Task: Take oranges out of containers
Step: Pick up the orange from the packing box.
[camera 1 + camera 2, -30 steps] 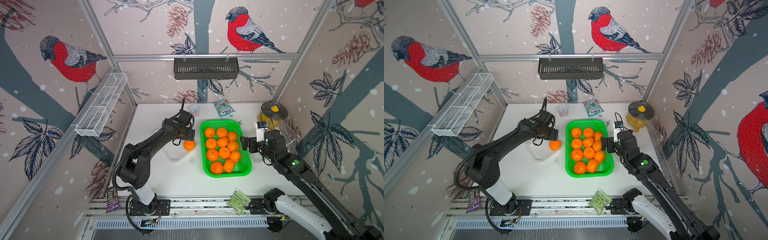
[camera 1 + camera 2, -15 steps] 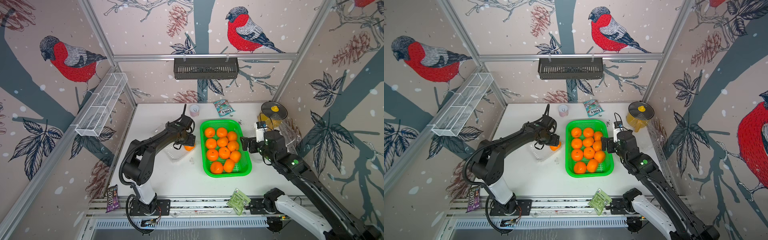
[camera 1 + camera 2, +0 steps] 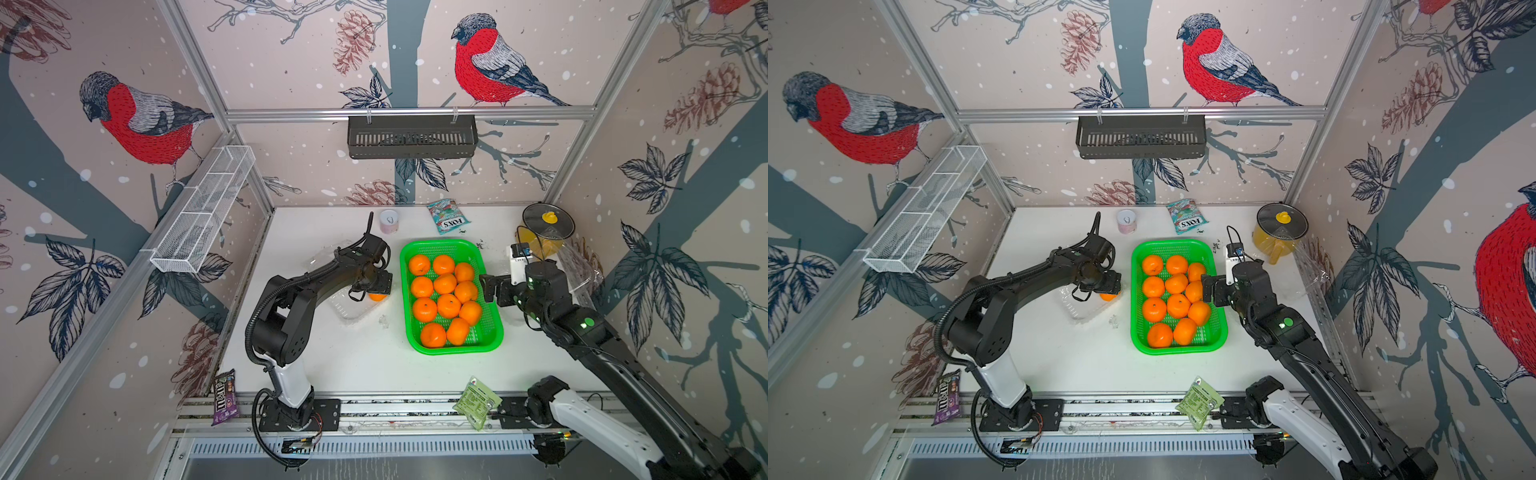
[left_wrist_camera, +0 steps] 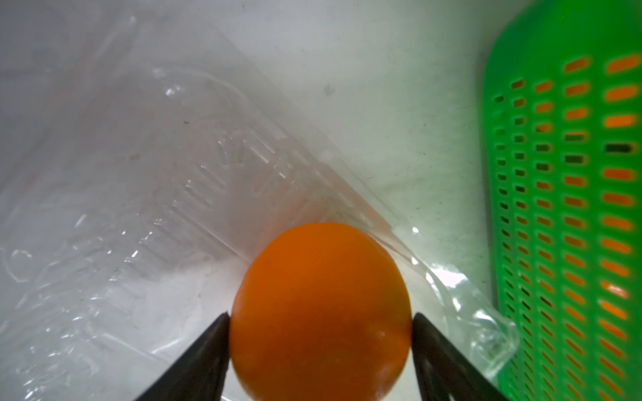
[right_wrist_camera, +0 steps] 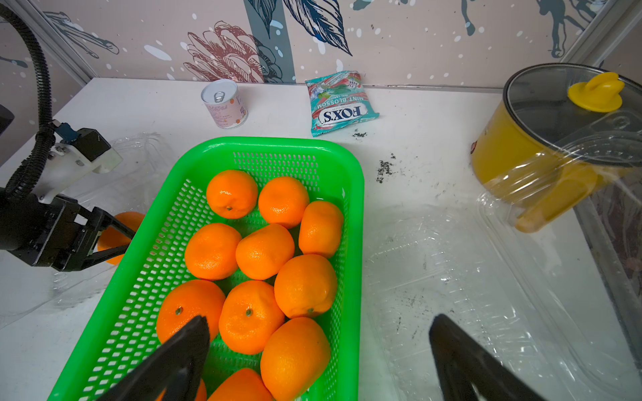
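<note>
My left gripper (image 4: 320, 316) is open around one orange (image 4: 319, 312); the black fingers are at its sides. That orange (image 3: 377, 296) sits at the right edge of a clear container (image 3: 349, 307), just left of the green tray (image 3: 451, 245), and the left gripper (image 3: 376, 291) covers most of it in both top views. It is not lifted off the plastic. Several oranges (image 3: 446, 305) lie in the tray. My right gripper (image 5: 319, 333) stands open above the tray's right rim (image 5: 352, 243), holding nothing. A second clear container (image 5: 486, 277) lies to the right, against the pot.
A yellow pot (image 3: 548, 220) with a glass lid stands at the back right. A small can (image 3: 389, 221) and a candy bag (image 3: 449, 216) lie near the back wall. A green packet (image 3: 478, 401) and a purple candy bag (image 3: 224, 397) rest by the front rail.
The left gripper has come down over the orange that lay beside it a second ago and now covers it. The right arm has not moved.
</note>
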Action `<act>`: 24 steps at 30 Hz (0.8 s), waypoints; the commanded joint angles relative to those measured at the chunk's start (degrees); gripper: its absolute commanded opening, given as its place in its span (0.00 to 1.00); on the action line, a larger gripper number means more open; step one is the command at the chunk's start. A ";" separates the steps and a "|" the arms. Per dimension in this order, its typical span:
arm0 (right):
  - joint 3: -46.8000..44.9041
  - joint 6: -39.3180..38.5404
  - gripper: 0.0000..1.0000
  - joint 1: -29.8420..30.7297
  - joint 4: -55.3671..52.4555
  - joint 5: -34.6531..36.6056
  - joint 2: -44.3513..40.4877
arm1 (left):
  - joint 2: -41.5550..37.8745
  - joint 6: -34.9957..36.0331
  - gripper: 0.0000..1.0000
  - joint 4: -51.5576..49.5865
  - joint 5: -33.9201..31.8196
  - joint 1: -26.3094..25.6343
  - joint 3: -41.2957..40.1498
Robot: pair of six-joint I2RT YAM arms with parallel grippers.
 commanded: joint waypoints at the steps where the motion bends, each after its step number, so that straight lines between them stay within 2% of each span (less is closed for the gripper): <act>1: -0.09 -0.45 1.00 -0.01 1.92 -0.24 -0.03 | 0.31 -1.89 0.77 1.75 -0.42 0.02 -0.23; 7: -0.03 -0.24 0.99 0.02 1.86 -0.23 -0.04 | 0.34 -3.35 0.72 1.97 -2.36 0.02 -0.74; 18: 0.24 -0.24 0.99 -0.02 1.65 -0.47 -0.10 | 0.91 -5.51 0.73 2.63 -4.28 0.06 -2.57; 24: 0.36 -0.16 0.99 0.08 1.13 -0.24 -0.55 | -1.07 -7.06 0.60 3.07 -5.77 0.15 -3.25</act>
